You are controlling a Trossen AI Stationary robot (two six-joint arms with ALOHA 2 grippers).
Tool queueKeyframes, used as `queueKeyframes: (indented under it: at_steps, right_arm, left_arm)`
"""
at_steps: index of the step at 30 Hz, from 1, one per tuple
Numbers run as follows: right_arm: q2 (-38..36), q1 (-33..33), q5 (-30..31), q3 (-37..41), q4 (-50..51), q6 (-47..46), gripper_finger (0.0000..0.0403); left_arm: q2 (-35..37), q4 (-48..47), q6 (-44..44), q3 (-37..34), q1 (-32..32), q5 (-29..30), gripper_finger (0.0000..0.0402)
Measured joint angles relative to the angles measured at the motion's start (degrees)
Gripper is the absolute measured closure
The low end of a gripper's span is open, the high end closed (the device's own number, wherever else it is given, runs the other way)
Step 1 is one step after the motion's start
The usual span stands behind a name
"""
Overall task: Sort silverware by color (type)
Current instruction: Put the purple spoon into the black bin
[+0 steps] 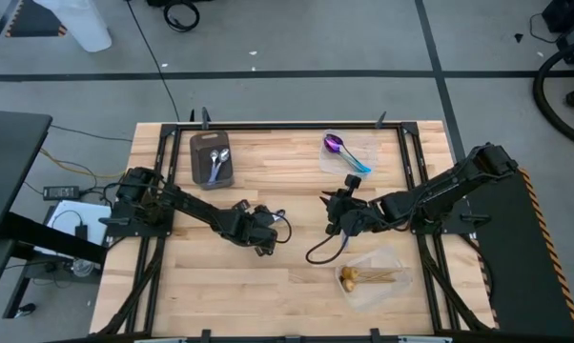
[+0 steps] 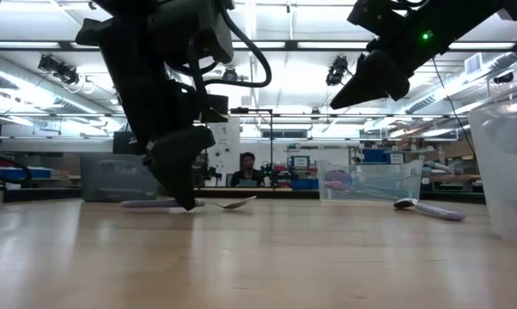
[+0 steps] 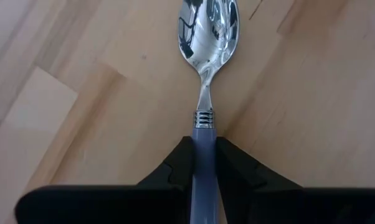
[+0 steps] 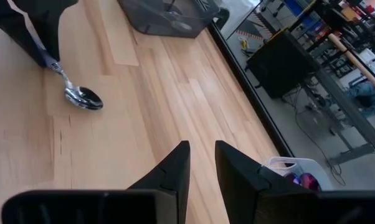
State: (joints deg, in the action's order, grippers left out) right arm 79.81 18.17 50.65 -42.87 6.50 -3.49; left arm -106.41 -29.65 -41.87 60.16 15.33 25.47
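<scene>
A spoon (image 3: 207, 37) with a shiny silver bowl and a grey-blue handle lies near the table's middle, and my left gripper (image 3: 204, 142) is shut on it. My right gripper (image 4: 202, 158) hovers above the table to the right of it, fingers a narrow gap apart with nothing between them. The dark grey tray (image 1: 212, 157) at the far left holds silver spoons. A clear container (image 1: 349, 152) at the far right holds purple-blue spoons with teal handles. Another clear container (image 1: 373, 278) at the near right holds gold spoons. My left gripper pinches the spoon's grey-blue handle (image 3: 204, 134) between its two fingers, just behind the ringed collar. The fingers slant down from the table's left and lie along the handle, which runs back between them. The spoon tilts down from them, its bowl (image 4: 83, 98) on the table.
Another spoon (image 2: 426, 209) with a pale purple handle lies on the table by the far-right container. A black frame (image 1: 411, 162) runs round the table's edges. Bare wood lies between the two grippers and along the near edge. A person (image 2: 246, 169) sits in the room beyond.
</scene>
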Motion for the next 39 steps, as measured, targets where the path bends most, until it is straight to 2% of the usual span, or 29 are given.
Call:
queueKeyframes:
  at_steps: [19, 39]
  right_arm:
    - [0.02, -0.02, -1.42, 0.00, 1.04, -1.46, 0.0317]
    - [0.02, -0.02, -2.40, 0.00, 0.92, -1.46, 0.0317]
  left_arm:
    - [4.51, -2.28, -0.62, 0.02, -0.02, 1.16, 0.0346]
    - [5.46, -3.89, -0.61, -0.04, -0.06, 1.48, 0.0346]
